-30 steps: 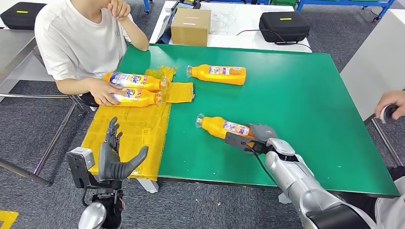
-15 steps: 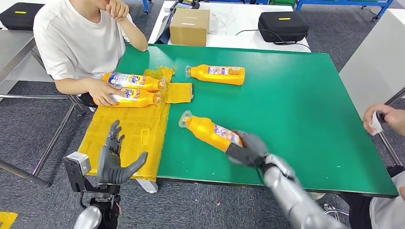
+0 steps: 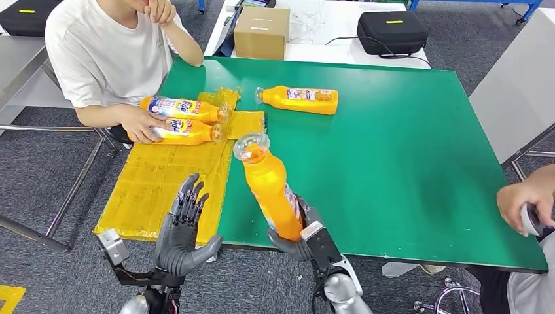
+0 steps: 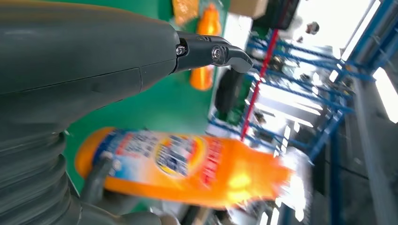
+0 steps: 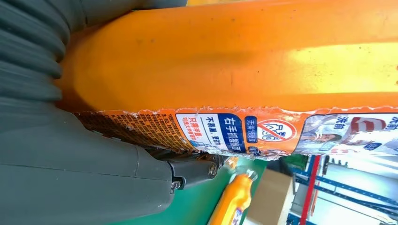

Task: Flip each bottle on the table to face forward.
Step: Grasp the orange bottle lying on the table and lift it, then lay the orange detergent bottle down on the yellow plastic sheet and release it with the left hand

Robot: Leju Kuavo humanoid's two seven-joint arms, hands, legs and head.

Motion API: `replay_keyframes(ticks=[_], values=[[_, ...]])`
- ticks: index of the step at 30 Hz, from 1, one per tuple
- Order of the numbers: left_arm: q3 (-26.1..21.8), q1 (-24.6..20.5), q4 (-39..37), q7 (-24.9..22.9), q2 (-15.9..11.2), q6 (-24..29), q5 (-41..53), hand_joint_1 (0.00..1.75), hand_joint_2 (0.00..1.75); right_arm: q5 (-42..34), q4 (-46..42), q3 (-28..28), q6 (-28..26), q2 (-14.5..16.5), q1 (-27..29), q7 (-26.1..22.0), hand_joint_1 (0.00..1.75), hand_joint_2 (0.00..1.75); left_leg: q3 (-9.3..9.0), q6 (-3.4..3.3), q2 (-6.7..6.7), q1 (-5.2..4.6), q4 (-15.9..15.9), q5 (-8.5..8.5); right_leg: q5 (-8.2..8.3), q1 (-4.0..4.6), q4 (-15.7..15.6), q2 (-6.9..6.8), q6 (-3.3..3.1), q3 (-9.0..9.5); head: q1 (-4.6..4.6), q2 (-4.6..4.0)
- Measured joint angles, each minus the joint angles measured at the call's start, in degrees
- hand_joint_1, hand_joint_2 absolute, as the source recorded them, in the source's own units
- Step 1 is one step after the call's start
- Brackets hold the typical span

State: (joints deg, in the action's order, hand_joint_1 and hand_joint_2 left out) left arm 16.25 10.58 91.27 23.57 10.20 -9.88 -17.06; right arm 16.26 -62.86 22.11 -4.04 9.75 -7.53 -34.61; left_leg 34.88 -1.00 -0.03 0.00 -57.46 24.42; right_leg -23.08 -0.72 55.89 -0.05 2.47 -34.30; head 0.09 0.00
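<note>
Table: I see the green rectangular table top [image 3: 406, 144] filling the centre and right of the head view, with a yellow crinkled plastic sheet [image 3: 171, 180] lying over its left edge.

Person at upper left: a person in a white T-shirt [image 3: 105, 55] sits at the table's left corner, one hand [image 3: 139, 125] resting on two orange label-up bottles [image 3: 183, 121] that lie side by side on the yellow sheet.

Held bottle: the orange plastic detergent bottle [image 3: 269, 190] I am working stands lifted off the table in the lower centre of the head view, tilted, its clear cap end up and toward the upper left, its base down in the right hand. The right wrist view shows its plain orange side and the edge of a printed label.

Right hand: my right hand [image 3: 304, 239] sits at the bottom centre, just under the bottle, with its dark fingers wrapped around the bottle's base.

Left hand: my left hand [image 3: 182, 232] is at lower left, just beside the held bottle but apart from it, fingers spread and holding nothing.

Far bottle: another orange bottle [image 3: 300, 100] lies on its side in the upper centre, well apart from both hands.

Second person: a hand holding a small grey object [image 3: 531, 204] shows at the right edge.
</note>
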Motion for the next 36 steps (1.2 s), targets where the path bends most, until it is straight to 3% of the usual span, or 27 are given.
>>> replay_keyframes(ticks=[10, 17, 24, 36], values=[[3.52, -0.41, -0.07, 2.94, -0.16, 1.06, 5.28, 0.00, 1.75, 6.45, 4.68, 6.14, 0.95, 1.98, -2.37, -0.56, 1.75, 1.75, 0.03, 0.00, -0.01, 0.00, 0.00, 0.00, 0.00, 0.00, 0.01, -0.01, 0.00, -0.01, 0.01, 0.00], [3.84, -2.34, -0.14, 2.07, -0.09, 0.75, 3.93, 0.00, 1.75, 12.62, 6.57, 11.55, -4.34, 3.18, -4.09, -1.55, 1.75, 1.75, 0.02, 0.01, -0.01, 0.01, 0.00, -0.01, 0.00, 0.00, 0.01, -0.01, 0.00, -0.02, 0.00, 0.00], [4.02, -2.68, -0.66, -1.31, -0.22, -1.37, -0.30, 0.00, 1.75, 17.43, 8.22, 15.65, -13.31, 3.80, -5.07, -1.15, 1.75, 1.75, 0.04, 0.01, 0.00, 0.01, 0.00, 0.00, 0.00, 0.00, 0.01, -0.01, -0.01, -0.04, 0.00, 0.00], [4.01, -3.07, -2.49, -3.28, -0.47, 1.41, 1.32, 0.00, 1.75, 16.64, 11.11, 18.05, -11.74, 3.77, -6.52, 1.46, 1.75, 1.75, 0.04, 0.01, 0.00, 0.01, 0.00, -0.01, 0.00, 0.00, 0.01, -0.01, -0.01, -0.05, 0.00, 0.00]])
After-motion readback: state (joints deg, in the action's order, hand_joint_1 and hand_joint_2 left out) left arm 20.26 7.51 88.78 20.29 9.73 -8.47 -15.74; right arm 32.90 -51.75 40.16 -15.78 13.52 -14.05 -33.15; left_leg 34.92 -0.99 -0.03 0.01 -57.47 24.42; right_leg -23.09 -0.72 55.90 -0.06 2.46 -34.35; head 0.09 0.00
